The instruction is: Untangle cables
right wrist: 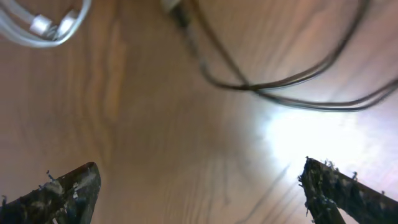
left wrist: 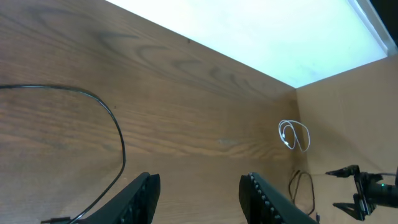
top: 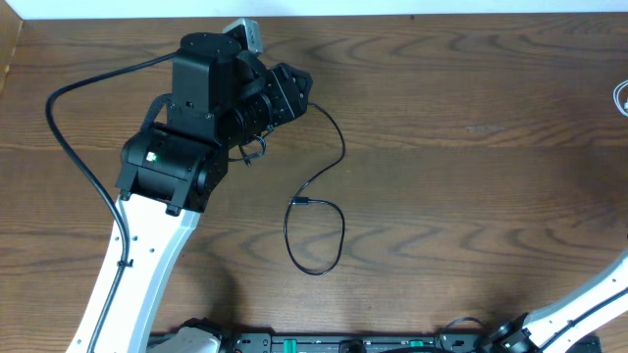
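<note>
Now | black cable [top: 304, 201] — thin, loose loop | white cable [left wrist: 286, 142] — small coil

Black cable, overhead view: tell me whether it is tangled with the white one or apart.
Apart. The black cable lies looped at centre; the white cable sits at the right edge, a wide gap between them.

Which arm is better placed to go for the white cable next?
Right. Its wrist view shows the white cable close ahead of the open right fingers; the left fingers sit far across the table, beside the black cable.
</note>
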Robot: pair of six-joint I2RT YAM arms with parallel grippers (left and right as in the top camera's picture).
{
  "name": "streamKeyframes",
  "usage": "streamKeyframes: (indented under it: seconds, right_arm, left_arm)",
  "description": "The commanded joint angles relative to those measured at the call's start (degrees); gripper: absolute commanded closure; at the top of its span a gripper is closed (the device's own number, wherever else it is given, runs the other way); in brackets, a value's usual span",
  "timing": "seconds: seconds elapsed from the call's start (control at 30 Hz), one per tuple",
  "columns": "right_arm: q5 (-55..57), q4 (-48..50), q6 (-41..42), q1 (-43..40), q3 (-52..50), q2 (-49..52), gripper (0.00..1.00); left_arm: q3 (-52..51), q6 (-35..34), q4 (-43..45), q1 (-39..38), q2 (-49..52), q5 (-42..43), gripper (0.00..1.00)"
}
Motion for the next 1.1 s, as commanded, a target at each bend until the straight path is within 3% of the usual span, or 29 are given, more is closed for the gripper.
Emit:
streamKeyframes:
  seconds: [0.0,0.3,0.5,0.53,0.63,0.77,1.07]
  right_arm:
    - [-10.4,0.1,-5.4,0.4,0.3,-1.2,0.01]
    - [-35.7,-2.2,-27.0,8.1,0.3,-5.2,0.01]
    - [-33.0,-4.6,-29.8,17.6,0.3,-5.4,0.01]
    - [-31.8,-4.5,-29.8,19.1,0.3,-5.4,0.01]
    - [-28.3,-3.6,-29.8,23.7,0.3,-5.4,0.01]
    - [-25.2,-3.8,-29.8,27.5,0.3,-5.4,0.01]
    - [-24.6,-7.0,-30.4,29.6,0.3,-5.4,0.01]
  left_arm:
    - [-0.1,0.8,0.0,0.1,-0.2,-0.8,0.53]
    - [-0.2,8.7,-2.9,-0.1,-0.2,-0.7,0.54]
    - [-1.6,15.3,-10.3,-0.1,1.7,-0.7,0.54]
    - [-1.9,16.8,-11.0,-0.2,2.4,-0.7,0.50]
    - [-2.8,27.3,-13.6,-1.0,6.1,-0.3,0.42]
    - [-2.8,36.1,-15.6,-2.7,13.4,-0.2,0.39]
    - [-2.8,44.3,-14.3,-4.5,28.7,-0.2,0.39]
